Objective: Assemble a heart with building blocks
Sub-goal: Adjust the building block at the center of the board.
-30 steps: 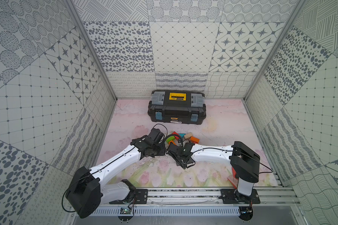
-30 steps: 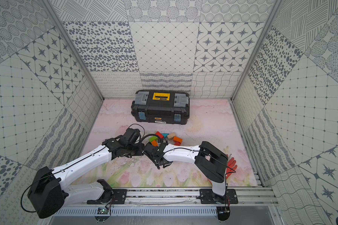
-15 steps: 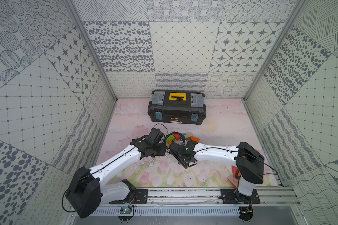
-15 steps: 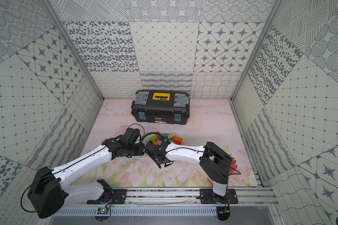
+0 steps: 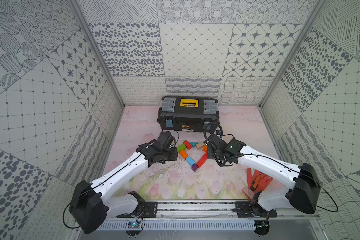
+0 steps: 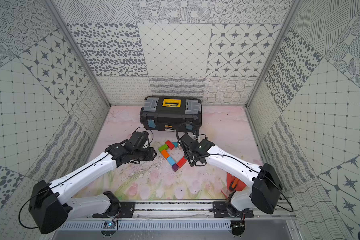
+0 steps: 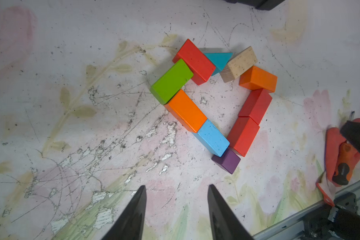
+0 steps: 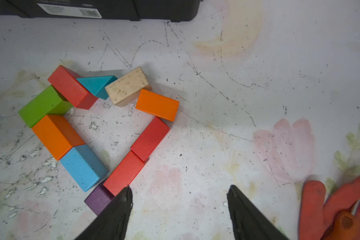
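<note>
The heart (image 5: 183,154) lies flat on the mat as a hollow outline of building blocks, with a purple cube (image 7: 227,161) at its point and a teal triangle (image 7: 218,59) at its notch. Green (image 7: 172,81), orange, light blue (image 7: 213,139), red and plain-wood (image 8: 127,86) bricks form its sides. My left gripper (image 7: 177,186) hovers open and empty just left of the heart (image 6: 165,154). At the heart's right side my right gripper (image 8: 179,188) is open and empty, one finger over the purple cube (image 8: 97,198). In a top view the right arm hides the heart's right side.
A large black toolbox (image 5: 188,118) stands behind the heart against the back wall. A red-orange glove (image 5: 260,180) with an orange-handled tool on it lies at the front right. Patterned walls close in both sides, and a metal rail (image 5: 195,206) runs along the front.
The right gripper has opened and drawn back to the right, off the heart's middle. The left arm has risen slightly.
</note>
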